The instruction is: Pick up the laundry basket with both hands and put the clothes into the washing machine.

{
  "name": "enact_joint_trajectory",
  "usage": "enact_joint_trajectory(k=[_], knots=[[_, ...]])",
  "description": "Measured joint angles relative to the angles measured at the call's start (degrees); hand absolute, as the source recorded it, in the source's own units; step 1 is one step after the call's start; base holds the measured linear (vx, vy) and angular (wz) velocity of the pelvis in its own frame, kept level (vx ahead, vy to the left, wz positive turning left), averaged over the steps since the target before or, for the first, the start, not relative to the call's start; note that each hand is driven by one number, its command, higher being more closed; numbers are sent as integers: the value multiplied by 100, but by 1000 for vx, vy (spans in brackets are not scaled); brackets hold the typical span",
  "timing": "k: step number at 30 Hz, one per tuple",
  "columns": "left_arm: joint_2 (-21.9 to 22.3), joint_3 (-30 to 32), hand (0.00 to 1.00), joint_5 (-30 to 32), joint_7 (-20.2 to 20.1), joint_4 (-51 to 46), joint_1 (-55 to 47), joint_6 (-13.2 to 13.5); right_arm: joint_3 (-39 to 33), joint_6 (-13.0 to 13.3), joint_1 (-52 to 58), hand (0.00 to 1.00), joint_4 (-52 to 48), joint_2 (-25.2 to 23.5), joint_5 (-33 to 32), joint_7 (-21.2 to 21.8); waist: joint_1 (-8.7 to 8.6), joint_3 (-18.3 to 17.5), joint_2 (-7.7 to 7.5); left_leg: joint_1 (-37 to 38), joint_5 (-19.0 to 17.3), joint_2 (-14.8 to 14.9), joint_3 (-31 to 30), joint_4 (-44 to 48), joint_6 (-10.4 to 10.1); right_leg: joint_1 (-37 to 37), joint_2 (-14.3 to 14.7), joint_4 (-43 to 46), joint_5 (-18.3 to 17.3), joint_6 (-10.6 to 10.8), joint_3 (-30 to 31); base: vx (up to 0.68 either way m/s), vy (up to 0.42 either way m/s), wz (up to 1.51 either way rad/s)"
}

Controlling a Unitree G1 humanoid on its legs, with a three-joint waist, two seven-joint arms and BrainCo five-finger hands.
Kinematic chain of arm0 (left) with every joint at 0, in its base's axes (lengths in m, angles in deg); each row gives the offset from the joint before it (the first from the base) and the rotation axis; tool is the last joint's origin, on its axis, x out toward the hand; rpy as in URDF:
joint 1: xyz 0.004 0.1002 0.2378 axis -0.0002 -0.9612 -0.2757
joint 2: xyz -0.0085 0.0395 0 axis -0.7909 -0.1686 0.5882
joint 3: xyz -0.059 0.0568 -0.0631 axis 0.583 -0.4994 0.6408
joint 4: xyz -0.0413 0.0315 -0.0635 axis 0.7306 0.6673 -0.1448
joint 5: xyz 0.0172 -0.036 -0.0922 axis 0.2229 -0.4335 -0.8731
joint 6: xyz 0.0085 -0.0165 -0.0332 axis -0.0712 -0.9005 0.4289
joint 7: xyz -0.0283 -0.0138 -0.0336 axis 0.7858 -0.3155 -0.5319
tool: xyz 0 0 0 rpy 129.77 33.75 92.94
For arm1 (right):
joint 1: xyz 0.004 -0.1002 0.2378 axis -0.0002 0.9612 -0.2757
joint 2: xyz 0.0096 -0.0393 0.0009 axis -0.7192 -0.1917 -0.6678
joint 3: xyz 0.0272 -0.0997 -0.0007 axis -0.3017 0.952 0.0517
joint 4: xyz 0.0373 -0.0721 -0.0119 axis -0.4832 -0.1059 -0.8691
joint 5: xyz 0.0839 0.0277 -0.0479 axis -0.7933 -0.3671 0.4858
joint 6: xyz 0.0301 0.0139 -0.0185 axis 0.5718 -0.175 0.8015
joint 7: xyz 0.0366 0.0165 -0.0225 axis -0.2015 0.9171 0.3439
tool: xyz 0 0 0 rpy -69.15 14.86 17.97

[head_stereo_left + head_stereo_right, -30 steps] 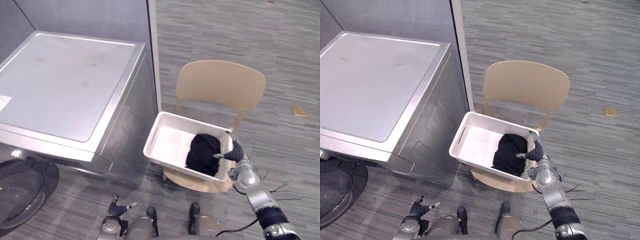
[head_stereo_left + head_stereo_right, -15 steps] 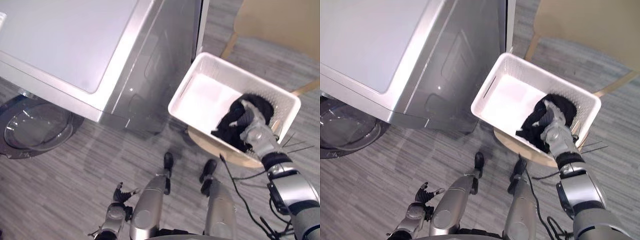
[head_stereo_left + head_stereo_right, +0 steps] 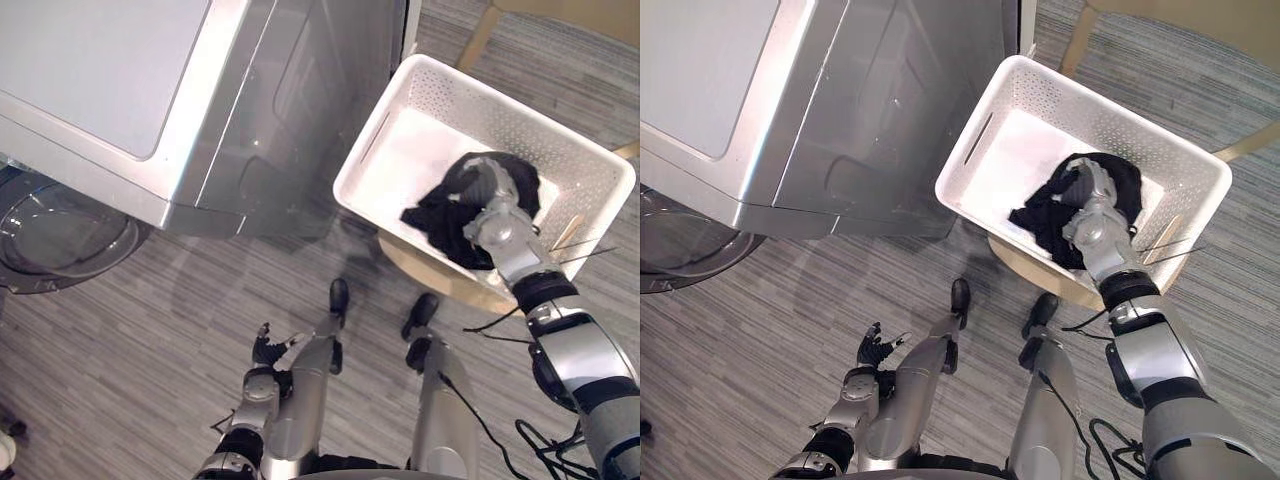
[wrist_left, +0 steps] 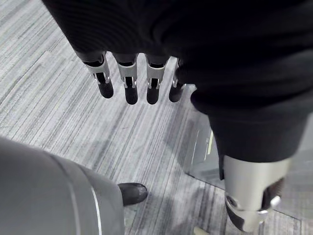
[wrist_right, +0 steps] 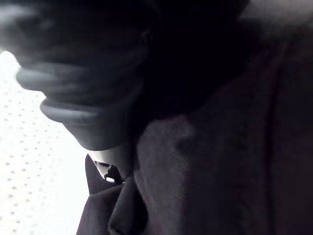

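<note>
One right hand (image 3: 492,215) closing on black clothes (image 3: 437,222) inside basket (image 3: 440,90) rim; left hand (image 3: 265,353) loose, low.

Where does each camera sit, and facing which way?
Left eye view: head-mounted, looking down at washing machine, white laundry basket, black clothes; both arms show.
Right eye view: beside it, same scene; right robot hand on the clothes.
Left wrist view: faces the floor past the open left robot hand.
Right wrist view: close against the clothes.
Shared: clothes, in eye and right wrist views.
</note>
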Motion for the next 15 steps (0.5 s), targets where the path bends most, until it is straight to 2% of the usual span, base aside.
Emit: enact_joint_trajectory(k=[3, 7, 10, 13, 15], knots=[[-58, -115, 0, -2, -5, 30, -11, -49, -420, 69, 302, 100, -656, -215, -134, -46, -49, -16, -76, 363, 32, 6, -67, -162, -48, 427, 64, -235, 7, -3, -56, 45, -5, 8], [-206, -132, 0, -100, -7, 69, -89, -102, -1525, 139, 1065, 100, -1881, -766, -560, -277, -89, -87, -195, 783, 108, 33, -143, -477, -35, 925, 209, -700, 167, 41, -115, 27, 7, 1], [-378, -106, 0, -103, -10, 137, -417, -198, -1780, 279, 1917, 100, -2647, -1400, -966, -356, -206, -432, -426, 1057, 109, 31, -207, -663, -33, 1287, 302, -1070, 269, 103, -154, 93, 7, 2], [-398, -95, 0, -103, -90, 154, -631, -242, -1775, 456, 2897, 100, -3525, -1895, -1242, -273, -212, -767, -526, 1431, 106, 7, -252, -776, -32, 1731, 344, -1342, 302, 157, -186, 120, -4, 5], [-401, -65, 0, -103, -135, 91, -811, -241, -1734, 594, 3442, 100, -4036, -2167, -1372, -59, -207, -1046, -564, 1690, 105, -6, -270, -864, -31, 2013, 381, -1498, 310, 170, -196, 101, -10, 2]])
